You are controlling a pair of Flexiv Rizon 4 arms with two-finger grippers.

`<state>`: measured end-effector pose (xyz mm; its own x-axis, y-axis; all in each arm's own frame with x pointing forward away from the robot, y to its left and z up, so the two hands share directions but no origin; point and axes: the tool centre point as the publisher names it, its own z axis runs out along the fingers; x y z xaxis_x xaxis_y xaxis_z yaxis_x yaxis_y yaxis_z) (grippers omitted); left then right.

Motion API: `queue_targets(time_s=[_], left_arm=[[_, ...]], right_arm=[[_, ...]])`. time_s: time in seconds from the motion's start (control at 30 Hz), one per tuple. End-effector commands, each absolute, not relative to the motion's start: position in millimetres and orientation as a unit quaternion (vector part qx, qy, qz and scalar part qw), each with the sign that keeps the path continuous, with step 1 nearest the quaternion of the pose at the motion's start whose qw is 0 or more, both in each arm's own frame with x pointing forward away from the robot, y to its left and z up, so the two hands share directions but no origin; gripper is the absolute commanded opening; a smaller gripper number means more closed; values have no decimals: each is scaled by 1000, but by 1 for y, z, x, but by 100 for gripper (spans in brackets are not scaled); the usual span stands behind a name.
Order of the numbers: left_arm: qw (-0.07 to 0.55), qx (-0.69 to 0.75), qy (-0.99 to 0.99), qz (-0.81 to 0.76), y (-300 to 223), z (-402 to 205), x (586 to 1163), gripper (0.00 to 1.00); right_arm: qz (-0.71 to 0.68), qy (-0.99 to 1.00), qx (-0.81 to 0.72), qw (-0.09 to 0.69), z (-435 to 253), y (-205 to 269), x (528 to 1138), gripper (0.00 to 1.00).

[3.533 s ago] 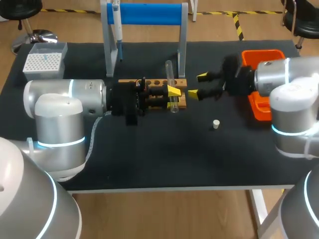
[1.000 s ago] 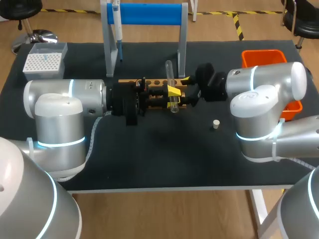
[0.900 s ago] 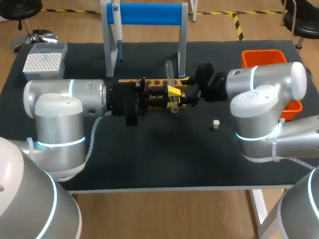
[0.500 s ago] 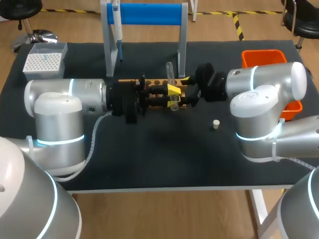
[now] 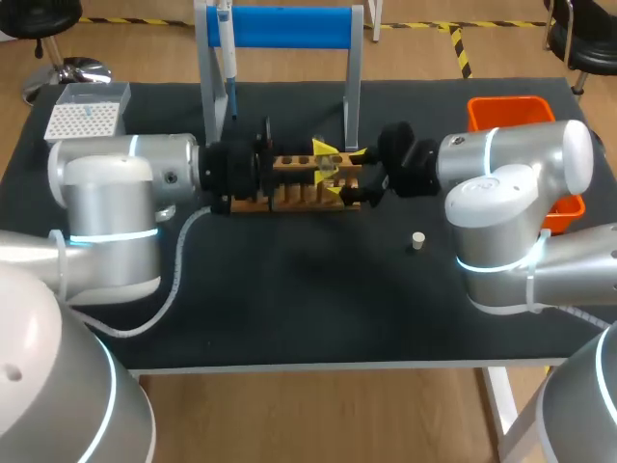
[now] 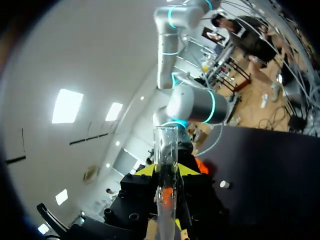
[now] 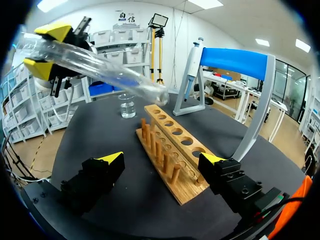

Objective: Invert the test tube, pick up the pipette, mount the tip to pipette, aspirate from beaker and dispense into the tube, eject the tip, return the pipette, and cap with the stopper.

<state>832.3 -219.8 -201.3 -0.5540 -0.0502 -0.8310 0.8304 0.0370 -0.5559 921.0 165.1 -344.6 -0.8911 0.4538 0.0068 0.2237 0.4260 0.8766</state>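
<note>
My left gripper (image 5: 329, 169) is shut on the clear test tube (image 5: 328, 166), holding it above the wooden rack (image 5: 289, 188). In the left wrist view the test tube (image 6: 165, 175) runs out between the two yellow fingertips (image 6: 145, 170). Seen from the right wrist, the test tube (image 7: 95, 62) slants over the rack (image 7: 172, 150), and my left gripper (image 7: 44, 49) clamps one end. My right gripper (image 7: 162, 160) stands open, level with the rack's near end and holding nothing; its place in the head view is right of the rack (image 5: 364, 174). The pipette (image 5: 225, 39) hangs on the blue stand (image 5: 289, 27). The white stopper (image 5: 417, 240) lies on the mat.
A beaker (image 7: 127, 106) with liquid stands beyond the rack's far end. The tip box (image 5: 82, 121) sits at the back left and an orange bin (image 5: 511, 111) at the back right. The stand's upright (image 5: 353, 77) rises just behind the rack.
My left wrist has turned and drawn back a little, swinging the held tube from near level to a slant over the rack. The right arm has moved down and in toward the rack.
</note>
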Motion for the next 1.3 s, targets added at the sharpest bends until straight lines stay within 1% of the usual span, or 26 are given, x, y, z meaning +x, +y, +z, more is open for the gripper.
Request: queue_targets(time_s=[0.03, 0.17, 0.2, 0.23, 1.17, 1.23, 1.3], left_arm=[[326, 291, 644, -628, -221, -198, 844, 0], [304, 248, 675, -625, -218, -200, 849, 0], [293, 207, 698, -619, -213, -204, 852, 0], [300, 200, 706, -609, -211, -204, 854, 0], [300, 200, 706, -609, -211, -204, 854, 0], [285, 198, 703, -621, -209, -201, 859, 0], [241, 191, 694, -651, -208, -197, 867, 0]], right_arm=[[497, 836, 203, 117, -345, 165, 920, 100], [497, 836, 203, 117, -345, 165, 920, 100], [497, 836, 203, 117, -345, 165, 920, 100], [497, 836, 203, 117, -345, 165, 920, 100], [497, 836, 203, 117, -345, 165, 920, 100], [497, 836, 203, 117, -345, 165, 920, 100], [497, 836, 203, 117, -345, 165, 920, 100]])
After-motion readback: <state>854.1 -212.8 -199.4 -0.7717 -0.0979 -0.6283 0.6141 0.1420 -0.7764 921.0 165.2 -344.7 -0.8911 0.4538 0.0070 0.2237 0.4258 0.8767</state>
